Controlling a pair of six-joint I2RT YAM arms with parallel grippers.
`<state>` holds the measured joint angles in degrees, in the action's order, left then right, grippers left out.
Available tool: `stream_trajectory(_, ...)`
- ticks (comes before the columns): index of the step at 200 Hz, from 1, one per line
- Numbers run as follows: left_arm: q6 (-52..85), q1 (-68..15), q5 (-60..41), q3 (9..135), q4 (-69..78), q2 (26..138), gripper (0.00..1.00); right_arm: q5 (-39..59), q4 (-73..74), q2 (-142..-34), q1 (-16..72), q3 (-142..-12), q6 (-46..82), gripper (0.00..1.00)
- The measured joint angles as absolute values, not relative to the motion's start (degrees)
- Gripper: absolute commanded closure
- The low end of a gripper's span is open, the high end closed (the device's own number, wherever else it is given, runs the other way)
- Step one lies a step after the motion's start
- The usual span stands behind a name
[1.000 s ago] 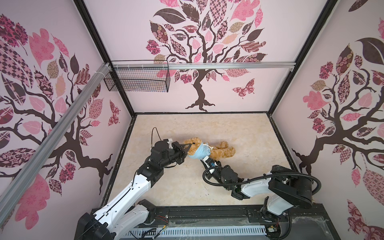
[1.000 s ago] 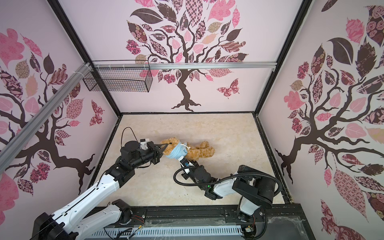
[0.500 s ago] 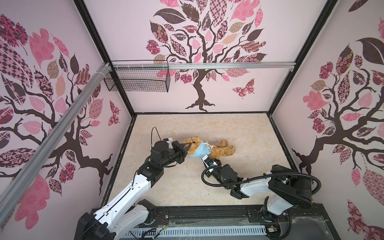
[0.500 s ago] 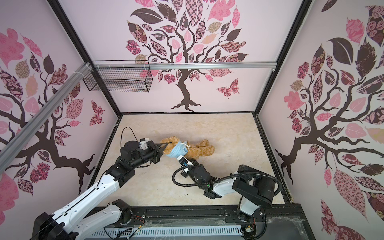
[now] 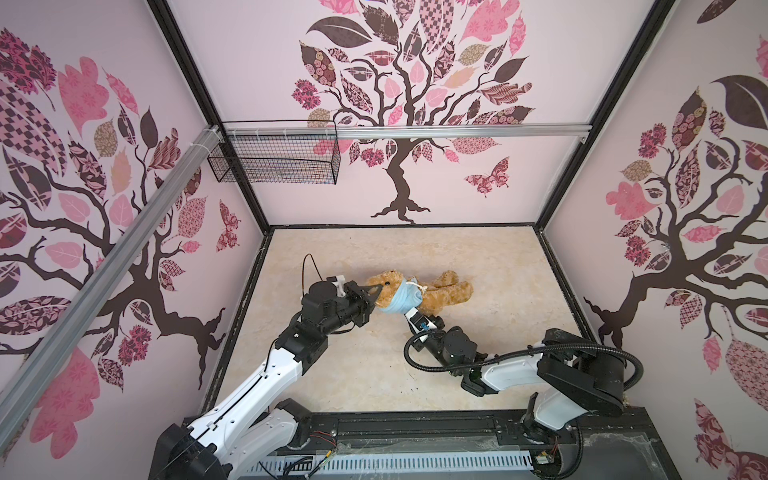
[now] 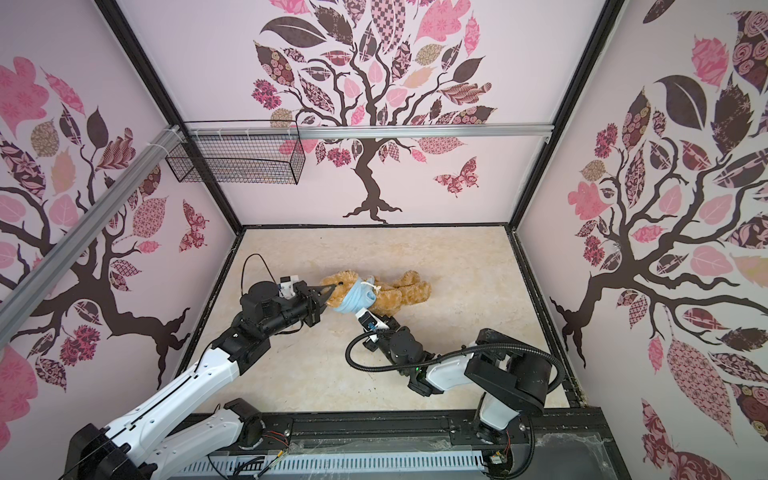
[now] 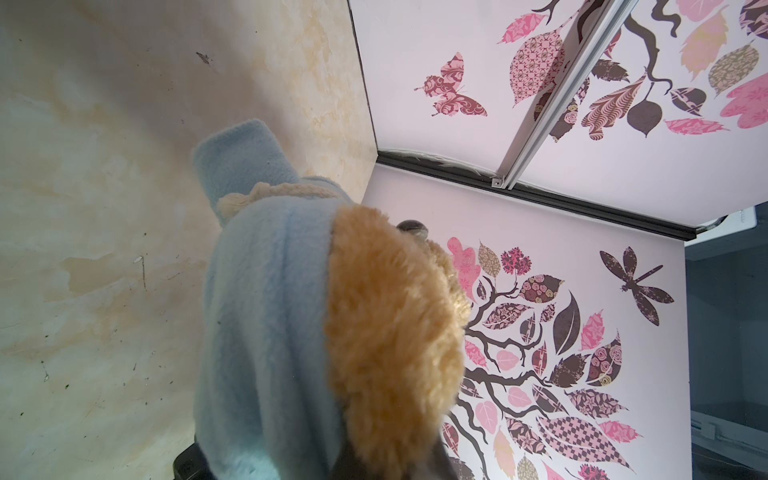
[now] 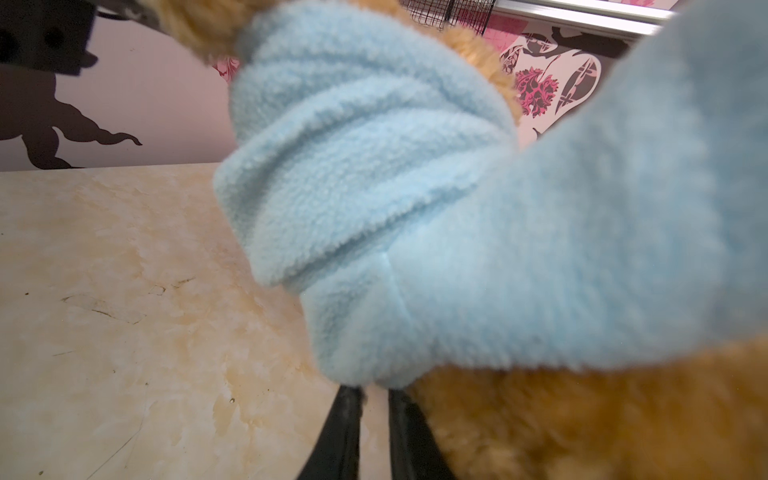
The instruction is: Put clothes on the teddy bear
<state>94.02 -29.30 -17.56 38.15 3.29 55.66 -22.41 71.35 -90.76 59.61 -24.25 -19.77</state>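
Both arms engaged: left jaws closed on teddy bear (image 5: 440,293) head, right jaws clamping light blue shirt (image 5: 397,300) hem. Bear is held up above mid tabletop (image 5: 365,374), head toward 9 o'clock. Shirt bunched round neck; I reckon next move drags hem toward 3 o'clock.

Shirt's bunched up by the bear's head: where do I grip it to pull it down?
Likely the thick rolled hem of the shirt, on its near side, coming from the front edge: the teddy bear is head-left, held up by the left gripper.
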Motion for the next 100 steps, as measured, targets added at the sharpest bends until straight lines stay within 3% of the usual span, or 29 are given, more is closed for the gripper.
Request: stream_trajectory(100, 94.5, -29.6, -17.6, 38.1, 3.3, 55.9, 1.00, -16.3, 71.8, -87.1, 58.3, -20.4, -21.7, 0.90)
